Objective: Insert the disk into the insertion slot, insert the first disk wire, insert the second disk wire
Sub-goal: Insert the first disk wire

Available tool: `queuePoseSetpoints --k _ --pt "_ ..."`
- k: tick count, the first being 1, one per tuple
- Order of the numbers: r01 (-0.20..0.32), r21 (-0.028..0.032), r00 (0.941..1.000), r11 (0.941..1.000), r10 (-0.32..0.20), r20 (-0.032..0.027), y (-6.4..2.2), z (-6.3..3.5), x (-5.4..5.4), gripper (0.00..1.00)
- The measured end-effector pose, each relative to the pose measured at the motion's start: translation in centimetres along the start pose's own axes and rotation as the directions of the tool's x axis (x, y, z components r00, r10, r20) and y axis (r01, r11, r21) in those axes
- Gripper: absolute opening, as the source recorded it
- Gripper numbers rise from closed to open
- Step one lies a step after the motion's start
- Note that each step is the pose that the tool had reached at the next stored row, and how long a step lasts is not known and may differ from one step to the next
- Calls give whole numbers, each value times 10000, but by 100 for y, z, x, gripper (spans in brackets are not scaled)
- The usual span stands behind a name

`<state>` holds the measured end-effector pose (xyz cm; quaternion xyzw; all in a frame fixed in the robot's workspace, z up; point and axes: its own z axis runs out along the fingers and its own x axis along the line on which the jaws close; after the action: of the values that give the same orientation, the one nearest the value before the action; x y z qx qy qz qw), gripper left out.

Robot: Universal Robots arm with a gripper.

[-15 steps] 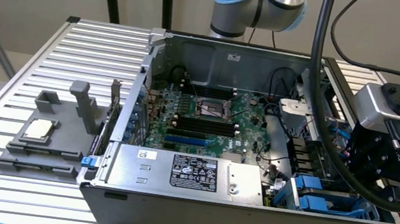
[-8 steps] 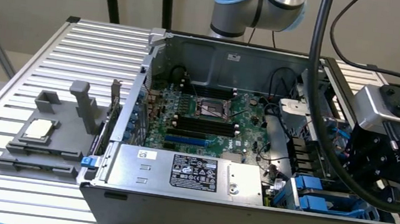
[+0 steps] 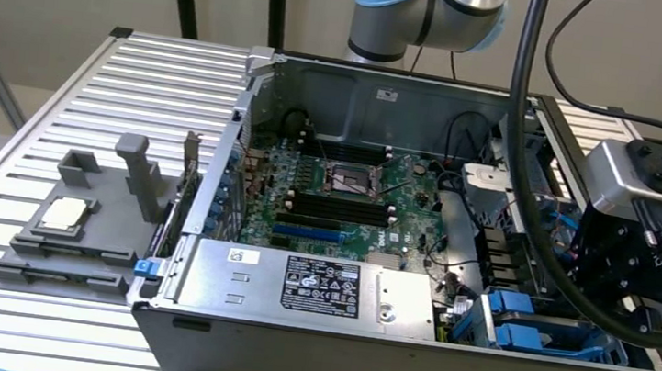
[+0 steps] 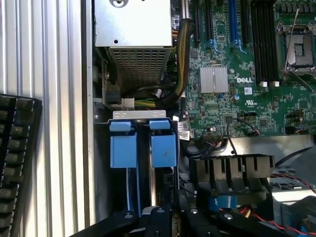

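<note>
claw (image 4: 159, 221): hung right above the cage, its dark body cut off at the frame edge. I could not tell whether it was wide, narrow or holding anything.
disk: I could not pick out its label or metal body. Two blue tabs (image 4: 123, 150) sat side by side at the cage mouth.
insertion slot (image 3: 513, 308): in the near corner of the open case (image 3: 411, 365), on the exterior view's right, partly hidden by the grey wrist block (image 3: 630, 180) and a thick black cable (image 3: 518, 122).
axis: the bays ran lengthwise from the tabs toward the claw.
silver box (image 3: 308, 285): just beside the slot, on the exterior view's left.
motherboard (image 3: 343, 196): farther in, lying flat.
arm (image 3: 430, 11): farthest back, its upper part cut off.
</note>
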<state>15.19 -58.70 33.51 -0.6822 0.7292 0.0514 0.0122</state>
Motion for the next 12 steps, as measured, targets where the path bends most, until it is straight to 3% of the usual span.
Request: queuePoseSetpoints --k 12 --pt "-2 5 10000 10000 2 -54 -18 15 -24 16"
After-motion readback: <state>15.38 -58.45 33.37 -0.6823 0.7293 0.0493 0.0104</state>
